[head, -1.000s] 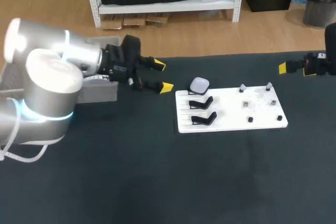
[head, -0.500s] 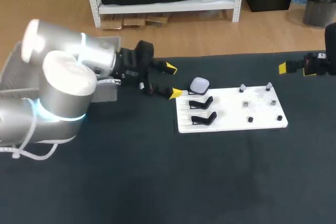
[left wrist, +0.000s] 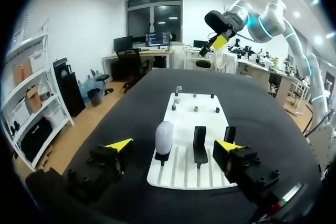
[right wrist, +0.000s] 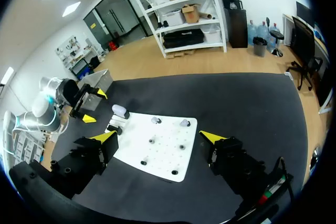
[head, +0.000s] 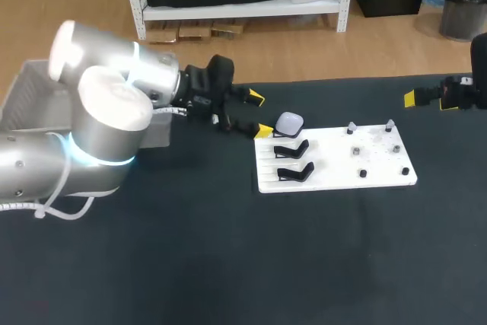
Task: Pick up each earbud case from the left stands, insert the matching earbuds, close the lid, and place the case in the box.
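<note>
A pale lavender earbud case (head: 288,122) stands closed on the far-left stand of the white board (head: 335,179). Beside it, two black stands (head: 291,148) hold nothing. Small earbuds (head: 355,151) sit on pegs across the board's right half. My left gripper (head: 259,114) is open just left of the case, with its yellow tips apart. In the left wrist view the case (left wrist: 164,136) stands ahead of the open left gripper (left wrist: 173,145), a little toward one finger. My right gripper (head: 424,97) hangs open at the table's far right, well away from the board (right wrist: 157,148).
A grey box (head: 34,100) sits at the table's far left, partly hidden behind my left arm. The dark table top stretches wide in front of the board. In the right wrist view the case (right wrist: 120,110) and my left gripper (right wrist: 86,109) lie far ahead.
My left arm has swung to the right, bringing its open gripper from near the grey box up to the case. The right arm has not moved.
</note>
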`<state>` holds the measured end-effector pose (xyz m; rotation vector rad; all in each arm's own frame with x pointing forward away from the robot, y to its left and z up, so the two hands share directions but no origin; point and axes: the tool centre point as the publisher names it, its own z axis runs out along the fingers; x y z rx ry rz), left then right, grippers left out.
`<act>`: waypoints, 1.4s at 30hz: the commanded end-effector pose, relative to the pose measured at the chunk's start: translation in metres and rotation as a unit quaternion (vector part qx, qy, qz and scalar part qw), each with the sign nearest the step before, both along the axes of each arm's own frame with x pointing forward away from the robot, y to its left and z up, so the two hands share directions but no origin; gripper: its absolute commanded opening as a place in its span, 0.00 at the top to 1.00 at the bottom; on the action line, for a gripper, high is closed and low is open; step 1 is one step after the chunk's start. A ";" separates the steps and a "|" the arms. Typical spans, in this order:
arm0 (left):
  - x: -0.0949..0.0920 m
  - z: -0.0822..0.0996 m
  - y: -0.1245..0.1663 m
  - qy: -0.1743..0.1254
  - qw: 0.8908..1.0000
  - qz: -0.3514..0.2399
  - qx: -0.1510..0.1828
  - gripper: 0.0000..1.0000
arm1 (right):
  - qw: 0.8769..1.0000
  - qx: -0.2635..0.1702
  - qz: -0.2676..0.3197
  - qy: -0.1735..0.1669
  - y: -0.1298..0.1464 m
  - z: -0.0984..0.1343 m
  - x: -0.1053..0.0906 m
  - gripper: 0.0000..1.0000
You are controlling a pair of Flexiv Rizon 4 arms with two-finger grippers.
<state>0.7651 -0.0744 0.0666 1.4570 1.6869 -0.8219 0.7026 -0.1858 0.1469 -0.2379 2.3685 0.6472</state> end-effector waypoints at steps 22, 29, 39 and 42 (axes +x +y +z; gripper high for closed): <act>0.021 -0.035 -0.027 0.018 0.999 -0.038 -0.028 0.00 | 1.000 -0.001 -0.002 0.001 0.000 0.001 -0.001 0.00; 0.022 -0.041 -0.033 0.028 0.998 -0.043 -0.028 0.02 | 1.000 -0.001 -0.002 0.001 0.000 0.001 -0.001 0.00; 0.026 -0.048 -0.044 0.041 0.997 -0.049 -0.035 0.19 | 1.000 -0.001 -0.002 0.001 0.000 0.001 -0.001 0.00; 0.026 -0.051 -0.046 0.045 0.997 -0.052 -0.037 0.23 | 1.000 -0.001 -0.002 0.001 0.000 0.001 -0.001 0.00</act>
